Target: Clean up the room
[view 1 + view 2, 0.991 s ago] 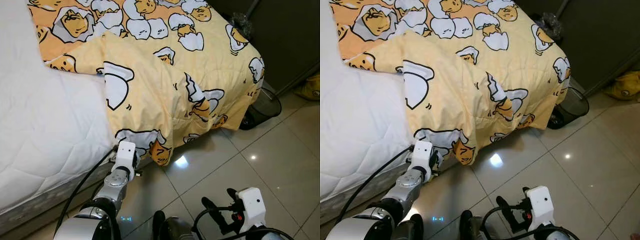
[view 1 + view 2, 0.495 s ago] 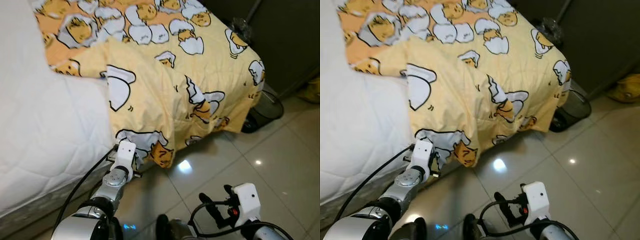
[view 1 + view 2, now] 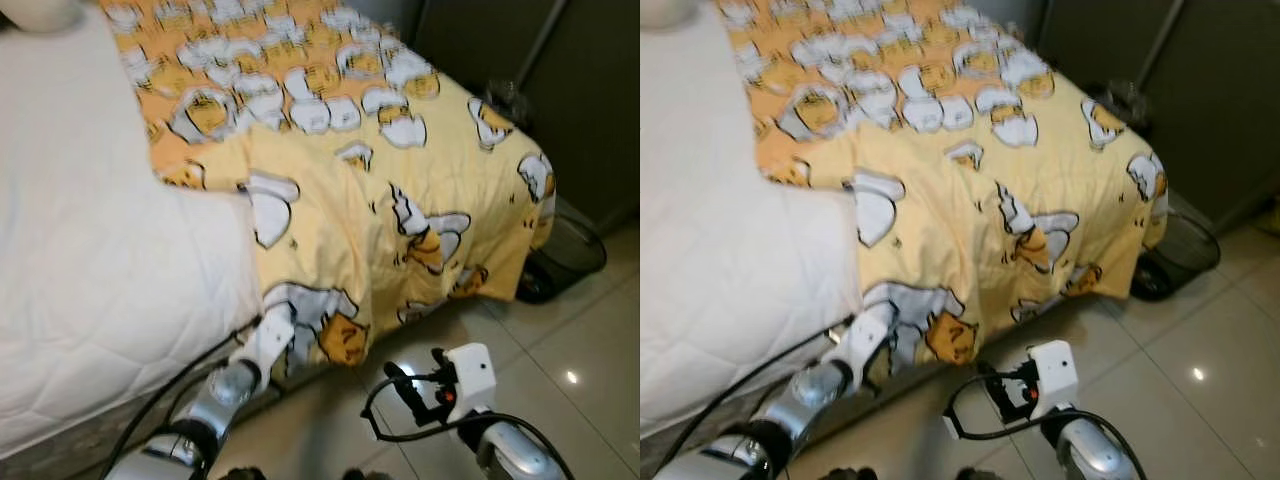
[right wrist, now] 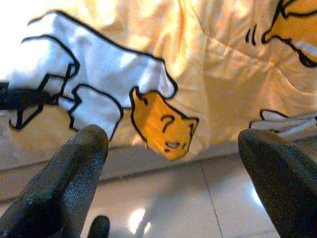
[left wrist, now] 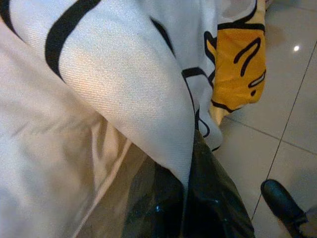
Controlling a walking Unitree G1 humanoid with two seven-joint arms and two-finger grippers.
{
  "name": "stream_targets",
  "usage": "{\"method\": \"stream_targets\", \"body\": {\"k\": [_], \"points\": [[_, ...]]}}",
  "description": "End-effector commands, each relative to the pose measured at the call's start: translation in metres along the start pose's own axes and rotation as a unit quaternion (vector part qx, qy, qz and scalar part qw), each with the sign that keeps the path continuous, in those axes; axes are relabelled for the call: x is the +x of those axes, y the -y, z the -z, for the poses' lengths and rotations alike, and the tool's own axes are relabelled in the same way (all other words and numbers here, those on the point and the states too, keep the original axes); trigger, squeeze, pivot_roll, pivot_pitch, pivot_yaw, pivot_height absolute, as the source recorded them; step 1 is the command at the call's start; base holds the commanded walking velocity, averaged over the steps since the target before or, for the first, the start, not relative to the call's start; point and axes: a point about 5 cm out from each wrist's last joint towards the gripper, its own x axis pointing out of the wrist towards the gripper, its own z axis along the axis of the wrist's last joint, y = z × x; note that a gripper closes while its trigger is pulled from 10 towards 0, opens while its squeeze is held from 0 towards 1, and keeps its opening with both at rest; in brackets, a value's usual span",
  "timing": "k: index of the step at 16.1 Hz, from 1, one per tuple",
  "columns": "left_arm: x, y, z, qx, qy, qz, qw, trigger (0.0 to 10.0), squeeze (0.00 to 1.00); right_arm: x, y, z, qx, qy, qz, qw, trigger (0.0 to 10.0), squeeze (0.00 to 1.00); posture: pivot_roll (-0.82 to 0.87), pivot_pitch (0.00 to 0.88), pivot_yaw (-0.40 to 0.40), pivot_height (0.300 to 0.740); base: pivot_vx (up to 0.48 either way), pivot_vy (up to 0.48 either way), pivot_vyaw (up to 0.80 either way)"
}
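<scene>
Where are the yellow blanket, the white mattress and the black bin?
blanket [image 3: 330, 190], left eye view, its top.
mattress [image 3: 90, 250], left eye view, its bare quilted top.
bin [image 3: 575, 250], left eye view, its mesh rim.

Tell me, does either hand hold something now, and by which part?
The left hand grips the yellow blanket by its lower hanging edge, beside the mattress. The right hand is open, holding nothing.
</scene>
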Motion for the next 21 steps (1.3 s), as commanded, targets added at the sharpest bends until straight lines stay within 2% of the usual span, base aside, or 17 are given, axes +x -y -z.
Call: {"method": "stream_targets", "body": {"k": [1,3,5,6,8,12,15,16,17,18,21], "points": [[-0.001,0.002,0.003,-0.004,0.000,0.006,1.000,10.0,0.00,0.000,0.001,0.005,-0.004,-0.008,0.002,1.000,10.0,0.00,-0.02,0.078,-0.039,0.735,0.000,0.000,0.00],[0.000,0.001,-0.004,-0.030,0.023,0.009,0.999,10.0,0.00,0.002,0.001,0.004,-0.005,-0.005,-0.001,1.000,10.0,0.00,-0.01,0.071,-0.035,0.735,0.000,0.000,0.00],[0.000,-0.001,-0.009,-0.014,0.036,0.007,0.999,10.0,0.00,0.005,0.003,0.004,-0.005,-0.003,-0.002,1.000,10.0,0.00,0.00,0.070,-0.031,0.735,0.000,0.000,0.00],[0.000,-0.002,-0.009,-0.021,0.038,0.007,0.999,10.0,0.00,0.004,0.004,0.006,-0.005,-0.003,-0.001,1.000,10.0,0.00,0.00,0.068,-0.028,0.735,0.000,-0.480,0.00],[-0.002,-0.003,-0.005,-0.032,0.038,0.014,0.999,10.0,0.00,0.003,0.003,0.009,-0.005,-0.007,-0.003,1.000,10.0,0.00,-0.01,0.067,-0.024,0.735,0.000,-0.476,0.00],[-0.006,0.010,0.009,-0.048,0.025,0.054,0.997,10.0,0.00,0.002,0.000,0.015,-0.004,-0.014,-0.011,1.000,10.0,0.00,0.00,0.059,-0.017,0.735,0.000,-0.358,0.00],[-0.004,0.028,0.004,0.032,0.032,0.087,0.995,10.0,0.00,0.003,0.001,0.014,-0.004,-0.018,-0.025,1.000,10.0,0.00,0.00,0.051,-0.018,0.735,0.000,0.000,0.00],[-0.003,0.031,0.004,0.047,0.025,0.089,0.995,10.0,0.00,0.003,0.002,0.014,-0.005,-0.021,-0.029,0.999,10.0,0.00,0.00,0.048,-0.017,0.735,0.000,0.000,0.00],[-0.003,0.030,0.005,0.038,0.018,0.084,0.996,10.0,0.00,0.002,0.004,0.014,-0.005,-0.022,-0.029,0.999,10.0,0.00,0.00,0.047,-0.017,0.735,0.000,0.000,0.00],[-0.002,0.023,0.006,0.000,0.011,0.061,0.998,10.0,0.00,0.003,0.006,0.014,-0.005,-0.022,-0.026,0.999,10.0,0.00,-0.01,0.043,-0.014,0.735,0.000,0.000,0.00],[-0.004,0.018,0.010,-0.015,0.004,0.049,0.999,10.0,0.00,0.003,0.005,0.015,-0.004,-0.024,-0.024,0.999,10.0,0.00,0.00,0.043,-0.015,0.735,0.000,0.000,0.00]]}}
